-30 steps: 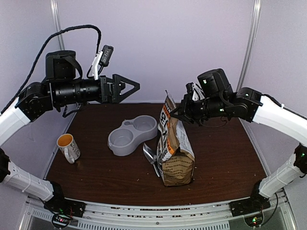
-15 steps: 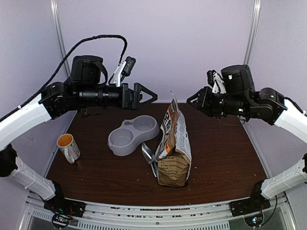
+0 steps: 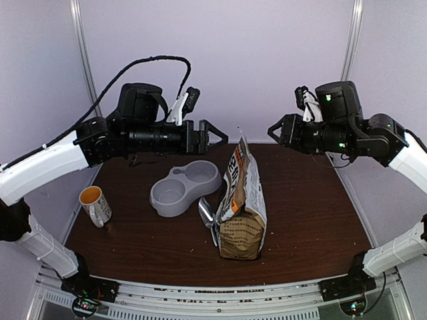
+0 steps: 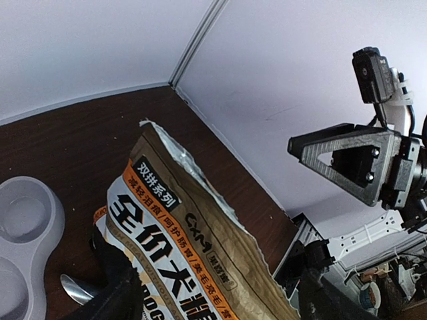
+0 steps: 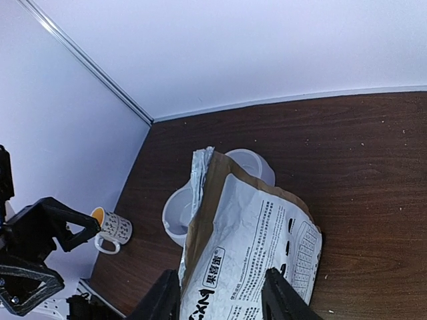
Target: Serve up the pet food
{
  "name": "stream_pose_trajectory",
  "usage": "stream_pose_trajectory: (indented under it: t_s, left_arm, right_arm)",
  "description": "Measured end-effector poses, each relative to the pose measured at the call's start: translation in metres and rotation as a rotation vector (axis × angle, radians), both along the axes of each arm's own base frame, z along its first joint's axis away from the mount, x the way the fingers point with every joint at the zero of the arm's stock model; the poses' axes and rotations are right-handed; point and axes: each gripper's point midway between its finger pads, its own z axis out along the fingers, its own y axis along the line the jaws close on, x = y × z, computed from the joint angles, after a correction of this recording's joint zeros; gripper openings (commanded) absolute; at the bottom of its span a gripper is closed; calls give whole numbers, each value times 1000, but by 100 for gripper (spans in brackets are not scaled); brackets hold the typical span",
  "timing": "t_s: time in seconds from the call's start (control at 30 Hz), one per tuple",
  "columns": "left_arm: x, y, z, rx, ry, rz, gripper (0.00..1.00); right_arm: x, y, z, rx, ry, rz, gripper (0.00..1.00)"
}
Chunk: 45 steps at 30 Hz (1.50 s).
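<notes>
Left tool [image 3: 220, 137] and right tool [image 3: 275, 131] are hanging open, empty, flanking the pet-food bag [image 3: 241, 213]. Approach step, likely; next: gripping its torn top.

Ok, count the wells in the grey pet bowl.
2. One well at the near-left end, toward the mug; the other at the far-right end, beside the food bag. Neither hidden.

Dark brown wooden table [image 3: 313, 213] against plain lavender walls [image 3: 267, 60].
</notes>
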Motion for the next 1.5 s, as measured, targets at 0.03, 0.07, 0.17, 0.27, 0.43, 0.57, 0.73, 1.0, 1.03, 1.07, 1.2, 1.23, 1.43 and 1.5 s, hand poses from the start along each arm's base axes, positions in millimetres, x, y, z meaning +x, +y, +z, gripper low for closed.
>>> stream_pose_trajectory:
  t_s: [0.03, 0.07, 0.17, 0.27, 0.43, 0.57, 0.73, 1.0, 1.03, 1.07, 1.2, 1.23, 1.43, 1.5]
  left_arm:
    - [2, 0, -1, 0, 6, 9, 79]
    - [3, 0, -2, 0, 12, 20, 78]
    - [7, -2, -6, -3, 29, 37, 75]
    - [11, -4, -9, -5, 37, 53, 75]
    - [12, -4, -8, -11, 40, 62, 75]
    - [12, -4, -9, -11, 44, 63, 75]
    - [12, -3, -11, -7, 46, 63, 75]
    - [10, 1, -9, -11, 43, 66, 75]
    - [9, 2, -9, -12, 41, 69, 75]
    - [9, 3, -8, -13, 40, 71, 74]
    - [8, 6, -7, -15, 37, 76, 75]
    - [8, 6, -7, -15, 36, 77, 74]
    - [8, 7, -8, -14, 37, 77, 75]
    - [8, 7, -8, -14, 37, 77, 74]
  right_arm:
    - [2, 3, -2, -18, 4, 5, 42]
    - [4, 7, -4, -39, 10, 12, 41]
    - [6, 22, -10, -89, 22, 43, 33]
    - [8, 36, -15, -123, 30, 70, 27]
    - [11, 50, -21, -170, 43, 92, 21]
    - [17, 56, -24, -191, 48, 89, 19]
    - [23, 61, -26, -213, 50, 76, 12]
    - [34, 63, -40, -280, 55, 44, 9]
    - [35, 64, -41, -284, 54, 42, 9]
    - [36, 64, -41, -287, 54, 41, 9]
    - [37, 67, -43, -294, 53, 41, 9]
    - [37, 67, -43, -296, 53, 42, 9]
    - [40, 69, -46, -309, 54, 35, 12]
    - [41, 69, -47, -314, 53, 31, 15]
